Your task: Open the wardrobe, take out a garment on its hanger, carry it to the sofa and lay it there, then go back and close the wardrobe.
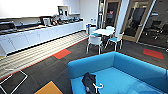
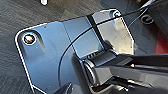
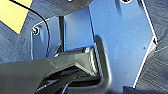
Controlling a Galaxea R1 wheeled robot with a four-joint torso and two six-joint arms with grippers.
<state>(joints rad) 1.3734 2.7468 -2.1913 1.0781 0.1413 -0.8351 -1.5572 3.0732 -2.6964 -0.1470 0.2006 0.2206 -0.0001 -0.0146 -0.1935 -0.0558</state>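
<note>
The bright blue sofa (image 1: pixel 120 66) fills the lower right of the head view, its low curved backrest towards the room. On its seat near the left end lies the black garment (image 1: pixel 88 82), crumpled in a heap. The white hanger (image 1: pixel 98 87) sticks out from the garment's right side, its hook resting on the blue cushion. Nothing is touching the garment or the hanger. Both wrist views look down past the robot's own dark plate at the dark carpet (image 2: pixel 20 15).
A white round table (image 1: pixel 103 31) with white chairs with teal seats (image 1: pixel 95 41) stands beyond the sofa. A long white kitchen counter (image 1: pixel 37 35) runs along the left wall. Glass doors (image 1: pixel 135 20) lie at the back right. Orange (image 1: pixel 62 53) and yellow (image 1: pixel 48 88) floor patches mark the carpet.
</note>
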